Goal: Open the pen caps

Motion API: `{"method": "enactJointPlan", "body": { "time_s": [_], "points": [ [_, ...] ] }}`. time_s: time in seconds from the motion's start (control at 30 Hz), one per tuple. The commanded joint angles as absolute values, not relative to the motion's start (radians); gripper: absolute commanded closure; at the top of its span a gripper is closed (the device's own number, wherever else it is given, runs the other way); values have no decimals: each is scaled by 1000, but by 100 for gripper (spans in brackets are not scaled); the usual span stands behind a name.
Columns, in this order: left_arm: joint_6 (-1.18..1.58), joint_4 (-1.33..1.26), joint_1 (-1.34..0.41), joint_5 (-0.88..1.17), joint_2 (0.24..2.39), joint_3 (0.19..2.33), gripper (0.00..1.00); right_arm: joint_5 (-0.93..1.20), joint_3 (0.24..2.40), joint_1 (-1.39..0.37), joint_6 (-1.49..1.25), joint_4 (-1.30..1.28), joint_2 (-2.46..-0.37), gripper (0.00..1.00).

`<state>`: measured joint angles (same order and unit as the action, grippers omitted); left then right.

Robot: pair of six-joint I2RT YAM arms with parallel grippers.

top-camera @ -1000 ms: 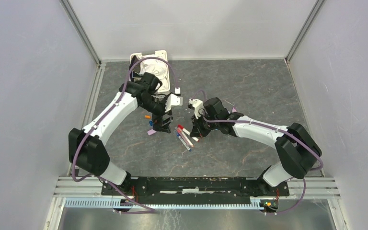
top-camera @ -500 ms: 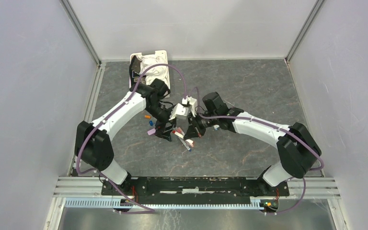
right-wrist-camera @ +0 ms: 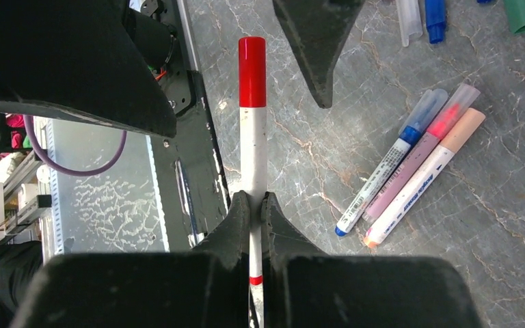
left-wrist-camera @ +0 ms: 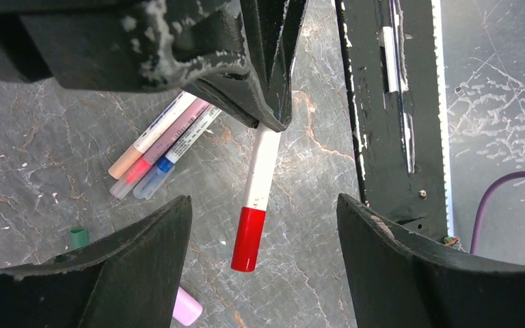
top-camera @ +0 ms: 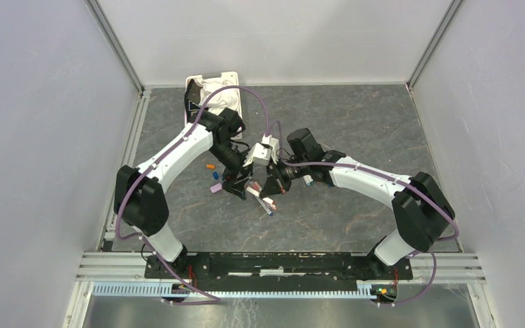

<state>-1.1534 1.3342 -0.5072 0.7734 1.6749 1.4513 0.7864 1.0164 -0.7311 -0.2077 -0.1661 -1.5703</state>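
The only container on your table was the white slotted basket point(top-camera: 225, 74) in the far left corner, and all I could see in it was a bunched-up white cloth point(top-camera: 212, 85) and a black thing.

Your right gripper point(right-wrist-camera: 253, 205) was pinched tight on a white pen point(right-wrist-camera: 253, 157), with the red cap point(left-wrist-camera: 248, 239) still on and sticking out past the fingertips. Your left gripper point(left-wrist-camera: 263, 201) was spread wide, one finger on each side of that cap, touching neither side. Three more capped pens point(left-wrist-camera: 160, 147) lay bunched side by side on the table. A loose green cap point(left-wrist-camera: 78, 237) and a pink cap point(left-wrist-camera: 186, 307) sat near them.

Compared with a second earlier, your left arm had edged a bit closer to the right gripper, so the two now met nose to nose. The right arm had nudged a bit left, same grip.
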Motion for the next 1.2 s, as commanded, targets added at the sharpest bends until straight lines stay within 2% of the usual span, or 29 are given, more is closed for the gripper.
{"method": "enactJointPlan", "body": {
  "time_s": [0.0, 0.3, 0.6, 0.87, 1.0, 1.17],
  "points": [
    [-1203, 1362, -509, 822, 1656, 1492, 17, 814, 1036, -730, -188, -170, -1540, 100],
    [-1190, 1316, -509, 805, 1608, 1458, 10, 846, 1034, -728, -182, -172, -1525, 100],
    [-1236, 1315, -509, 765, 1550, 1388, 16, 851, 1033, -718, -177, -185, -1526, 100],
    [-1192, 1168, -509, 697, 1507, 1290, 14, 881, 1050, -715, -173, -195, -1522, 100],
    [-1184, 1143, -509, 708, 1507, 1292, 22, 902, 1053, -715, -171, -194, -1526, 100],
    [-1194, 1143, -515, 737, 1500, 1292, 52, 914, 1054, -715, -173, -189, -1543, 100]
  ]
}}
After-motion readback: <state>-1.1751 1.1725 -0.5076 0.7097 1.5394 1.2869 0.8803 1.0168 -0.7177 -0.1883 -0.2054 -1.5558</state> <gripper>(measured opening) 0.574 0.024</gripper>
